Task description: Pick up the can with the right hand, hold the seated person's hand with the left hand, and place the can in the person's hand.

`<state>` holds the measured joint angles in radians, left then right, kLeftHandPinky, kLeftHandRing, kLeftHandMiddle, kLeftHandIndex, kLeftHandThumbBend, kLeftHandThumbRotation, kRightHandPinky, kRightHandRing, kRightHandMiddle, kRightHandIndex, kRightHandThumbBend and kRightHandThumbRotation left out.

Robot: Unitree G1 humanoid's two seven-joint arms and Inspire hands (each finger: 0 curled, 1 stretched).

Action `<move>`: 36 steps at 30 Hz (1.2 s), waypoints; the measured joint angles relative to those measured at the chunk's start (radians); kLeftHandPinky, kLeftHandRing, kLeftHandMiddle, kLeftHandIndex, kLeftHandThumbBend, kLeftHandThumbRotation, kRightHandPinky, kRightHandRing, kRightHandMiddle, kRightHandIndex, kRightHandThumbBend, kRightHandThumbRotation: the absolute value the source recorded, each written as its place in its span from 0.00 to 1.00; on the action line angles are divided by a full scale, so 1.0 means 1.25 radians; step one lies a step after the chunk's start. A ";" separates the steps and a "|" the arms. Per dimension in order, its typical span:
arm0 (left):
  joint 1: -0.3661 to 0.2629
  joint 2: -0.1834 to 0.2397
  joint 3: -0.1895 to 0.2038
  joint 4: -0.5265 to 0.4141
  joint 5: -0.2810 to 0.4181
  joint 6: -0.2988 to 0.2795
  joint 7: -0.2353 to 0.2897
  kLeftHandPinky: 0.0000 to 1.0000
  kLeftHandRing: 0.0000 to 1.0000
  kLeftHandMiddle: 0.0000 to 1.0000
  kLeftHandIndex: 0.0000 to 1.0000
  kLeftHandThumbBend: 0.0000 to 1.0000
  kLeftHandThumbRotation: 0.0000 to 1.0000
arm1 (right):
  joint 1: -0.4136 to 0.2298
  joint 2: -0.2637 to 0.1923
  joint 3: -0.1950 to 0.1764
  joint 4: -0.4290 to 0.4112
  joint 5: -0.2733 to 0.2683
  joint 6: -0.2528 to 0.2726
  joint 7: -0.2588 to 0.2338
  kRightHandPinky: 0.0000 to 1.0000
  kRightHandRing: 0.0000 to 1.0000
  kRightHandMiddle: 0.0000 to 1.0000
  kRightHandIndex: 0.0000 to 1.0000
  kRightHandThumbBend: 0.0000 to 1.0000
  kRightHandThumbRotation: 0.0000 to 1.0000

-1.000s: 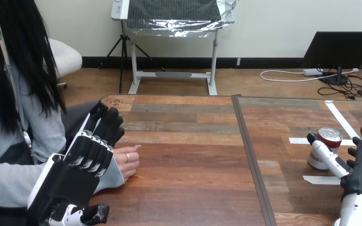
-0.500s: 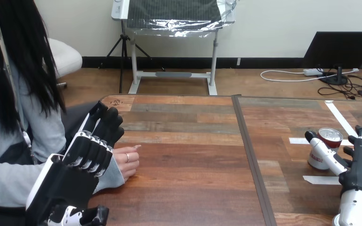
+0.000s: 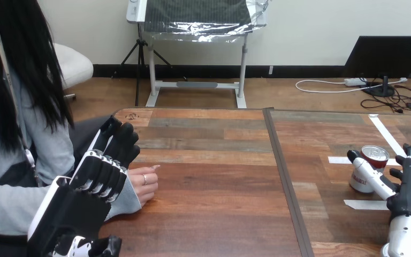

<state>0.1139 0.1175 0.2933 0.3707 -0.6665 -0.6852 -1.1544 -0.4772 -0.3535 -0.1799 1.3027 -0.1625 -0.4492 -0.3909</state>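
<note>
Can (image 3: 373, 156) stands upright on counter (image 3: 219, 182), right of frame. Right robot hand (image 3: 408, 199) is spread, not closed: thumb across the can's front, fingers (image 3: 408, 158) just right of it. Left robot hand (image 3: 99, 179), lower left, overlaps person's hand (image 3: 145, 184) at the wrist; it is open and holds nothing.
</note>
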 measured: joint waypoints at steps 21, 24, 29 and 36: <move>0.014 0.001 0.000 -0.042 -0.002 0.009 0.006 1.00 1.00 1.00 1.00 1.00 0.40 | -0.006 -0.003 0.006 0.000 0.002 0.006 0.021 0.78 0.86 0.92 0.97 1.00 0.55; 0.021 0.001 0.000 -0.048 -0.002 0.009 0.006 1.00 1.00 1.00 1.00 1.00 0.41 | -0.008 -0.003 0.006 0.000 0.002 0.007 0.021 0.77 0.86 0.92 0.97 1.00 0.55; 0.031 0.001 0.001 -0.051 -0.002 0.002 0.006 1.00 1.00 1.00 1.00 1.00 0.43 | -0.014 -0.003 0.007 0.001 0.002 0.016 0.025 0.77 0.87 0.92 0.96 1.00 0.54; 0.042 0.001 0.001 -0.051 -0.003 -0.003 0.004 1.00 1.00 1.00 1.00 1.00 0.43 | -0.019 -0.003 0.009 0.001 0.002 0.027 0.032 0.75 0.87 0.91 0.95 1.00 0.52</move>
<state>0.1665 0.1192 0.2948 0.3072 -0.6697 -0.6895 -1.1497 -0.5006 -0.3570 -0.1690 1.3034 -0.1596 -0.4157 -0.3510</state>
